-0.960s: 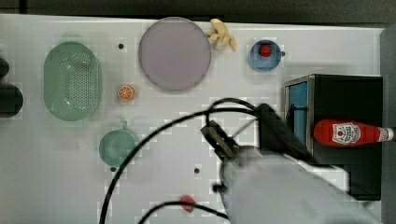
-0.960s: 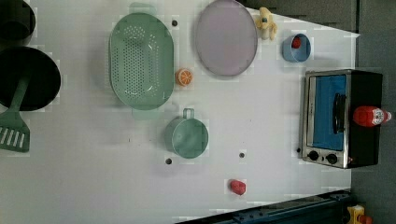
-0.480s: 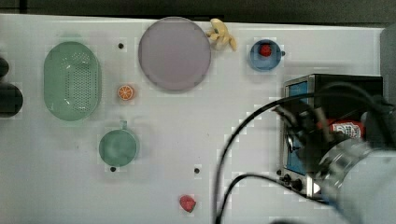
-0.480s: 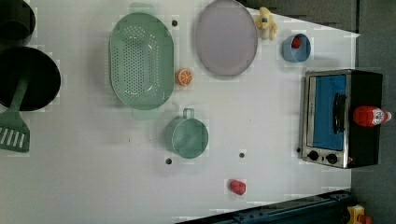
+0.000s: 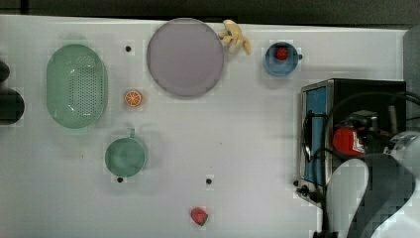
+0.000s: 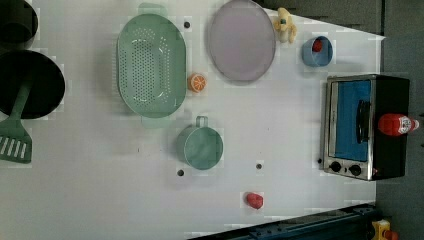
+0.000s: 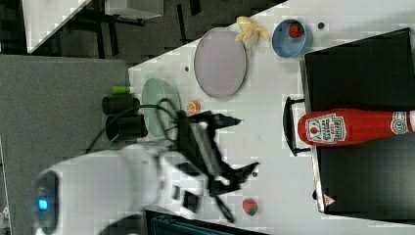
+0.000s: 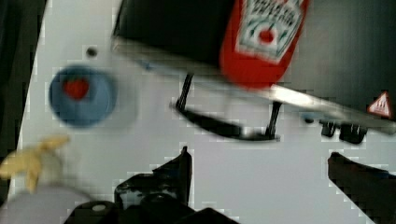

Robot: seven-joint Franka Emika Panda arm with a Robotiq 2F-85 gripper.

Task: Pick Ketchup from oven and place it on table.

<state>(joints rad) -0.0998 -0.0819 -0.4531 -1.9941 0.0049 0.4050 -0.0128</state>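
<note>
I have the pincer [image 8: 259, 161] spread wide with nothing between its fingers [image 8: 180, 170] — in the wrist view both dark tips frame bare tabletop [image 8: 243, 186], clear of everything. Straight ahead of the tips is the oven [image 8: 177, 28], its dark door handle [image 8: 224, 126] the nearest part. The ketchup [image 8: 261, 39] lies on its side on the oven's black top, just beyond the handle, label up, base toward the pincer; no contact with it. In the right view the pincer [image 7: 247, 144] hangs over the tabletop just short of the handle, the ketchup [image 7: 352, 128] beyond it. To one side of the tips sits a blue bowl [image 8: 84, 95] with a red piece inside — a yellow banana-like toy [image 8: 32, 156] next to that.
</note>
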